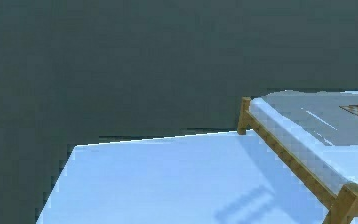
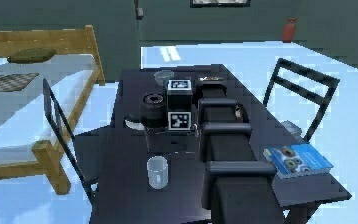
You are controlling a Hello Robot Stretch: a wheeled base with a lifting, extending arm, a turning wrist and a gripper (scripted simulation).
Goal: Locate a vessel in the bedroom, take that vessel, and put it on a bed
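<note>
In the arm side view a small pale cup stands on the near part of a dark table. A shallow pale bowl-like thing sits at the table's far end. My arm reaches over the tabletop, and the gripper shows left of the two white marker squares. A dark round part of my wrist hides its end, so I cannot tell whether it holds anything. The bed with a wooden frame and pale mattress stands at the left, and its corner shows at the forward view's right.
Dark chairs stand on the table's left and right. A blue book lies at the table's right edge. A red thing stands by the far wall. A checkered item lies on the bed. A dark wall rises ahead.
</note>
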